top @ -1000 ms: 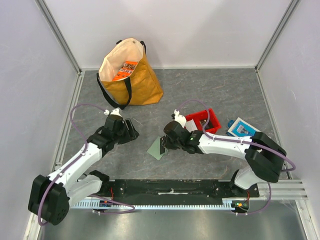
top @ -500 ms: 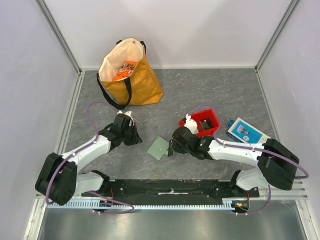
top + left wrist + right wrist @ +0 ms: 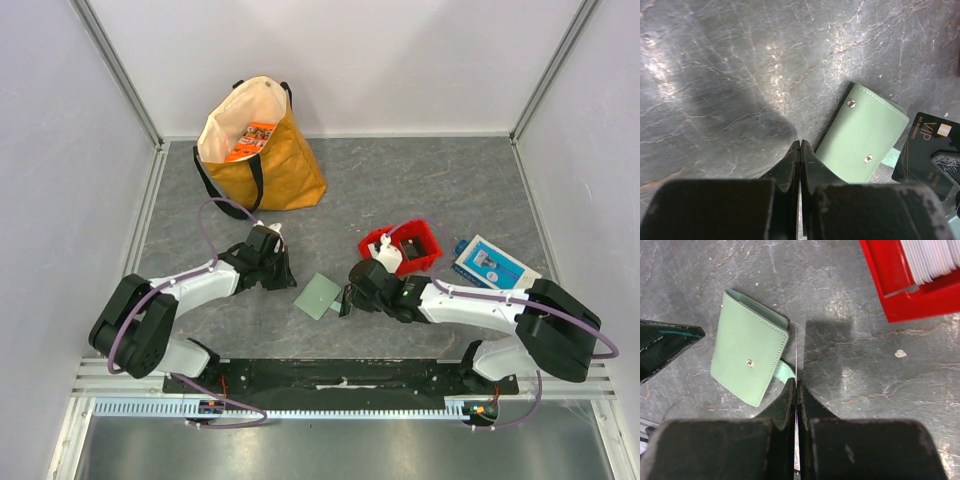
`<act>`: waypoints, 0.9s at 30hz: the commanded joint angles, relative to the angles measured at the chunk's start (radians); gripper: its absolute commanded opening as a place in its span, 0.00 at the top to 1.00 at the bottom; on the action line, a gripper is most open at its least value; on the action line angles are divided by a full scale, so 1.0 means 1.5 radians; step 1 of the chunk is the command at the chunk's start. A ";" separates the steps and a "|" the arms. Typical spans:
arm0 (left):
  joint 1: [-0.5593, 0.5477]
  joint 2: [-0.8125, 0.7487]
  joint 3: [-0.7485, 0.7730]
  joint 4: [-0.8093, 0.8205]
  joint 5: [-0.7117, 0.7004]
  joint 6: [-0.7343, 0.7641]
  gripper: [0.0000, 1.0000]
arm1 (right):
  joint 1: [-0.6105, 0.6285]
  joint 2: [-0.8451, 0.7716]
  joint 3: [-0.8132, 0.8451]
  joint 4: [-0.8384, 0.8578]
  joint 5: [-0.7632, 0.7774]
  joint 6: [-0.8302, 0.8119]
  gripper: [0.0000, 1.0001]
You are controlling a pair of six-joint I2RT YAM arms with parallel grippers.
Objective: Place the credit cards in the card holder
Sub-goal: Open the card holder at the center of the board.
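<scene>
Where other things are set: a tan tote bag is stood at the upper left of the top view; a red bin packed with whitish cards is placed right of centre, with a blue-and-white box further right.
Card holder: laid flat and folded shut on the grey table, mid-frame, between the two grippers.
Left gripper: fingers are pressed together on nothing; the tips are set just beside the holder's lower left edge in the left wrist view.
Right gripper: clamped on a credit card, which is held on edge just beside the holder's right side, by its strap.
Holder's look: pale green, stitched border, metal snap studs, a lighter strap tab at the side facing the right gripper.
Card's look: a dark face with "VIP" lettering and a gold chip is seen from the left wrist; only a thin pale edge is seen from the right wrist.
</scene>
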 commanded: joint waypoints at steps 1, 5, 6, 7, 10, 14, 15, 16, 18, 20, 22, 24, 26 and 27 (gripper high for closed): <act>-0.019 0.018 0.020 0.039 0.012 0.013 0.98 | -0.001 -0.022 -0.024 0.021 0.030 0.057 1.00; -0.036 0.029 0.017 0.045 0.011 0.001 0.98 | -0.002 -0.014 -0.037 0.053 0.013 0.081 1.00; -0.038 0.029 0.014 0.045 0.009 -0.002 0.98 | -0.002 -0.011 -0.041 0.062 0.010 0.082 1.00; -0.042 0.026 0.010 0.046 0.009 -0.006 0.98 | -0.002 -0.009 -0.046 0.077 0.007 0.083 1.00; -0.053 0.021 0.002 0.049 0.007 -0.018 0.98 | -0.007 -0.006 -0.056 0.117 -0.005 0.078 1.00; -0.074 0.014 -0.008 0.051 0.008 -0.036 0.98 | -0.016 0.009 -0.048 0.144 -0.025 0.067 1.00; -0.080 0.014 -0.008 0.051 0.008 -0.041 0.98 | -0.018 0.014 -0.046 0.148 -0.029 0.064 1.00; -0.086 0.012 -0.010 0.051 0.007 -0.047 0.98 | -0.018 0.012 -0.046 0.156 -0.030 0.058 1.00; -0.094 0.012 -0.013 0.052 0.008 -0.057 0.98 | -0.019 0.003 -0.044 0.161 -0.030 0.048 1.00; -0.101 0.010 -0.014 0.055 0.009 -0.064 0.98 | -0.019 -0.010 -0.040 0.163 -0.030 0.031 1.00; -0.104 0.010 -0.014 0.055 0.005 -0.066 0.98 | -0.018 -0.023 -0.030 0.147 -0.026 0.015 1.00; -0.105 0.008 -0.010 0.052 0.002 -0.066 0.98 | -0.018 -0.032 -0.016 0.132 -0.019 -0.003 1.00; -0.104 0.009 -0.002 0.045 0.001 -0.062 0.98 | -0.018 -0.034 -0.005 0.107 -0.022 -0.019 1.00; -0.103 0.007 0.001 0.044 0.001 -0.060 0.98 | -0.018 -0.034 0.001 0.107 -0.029 -0.028 1.00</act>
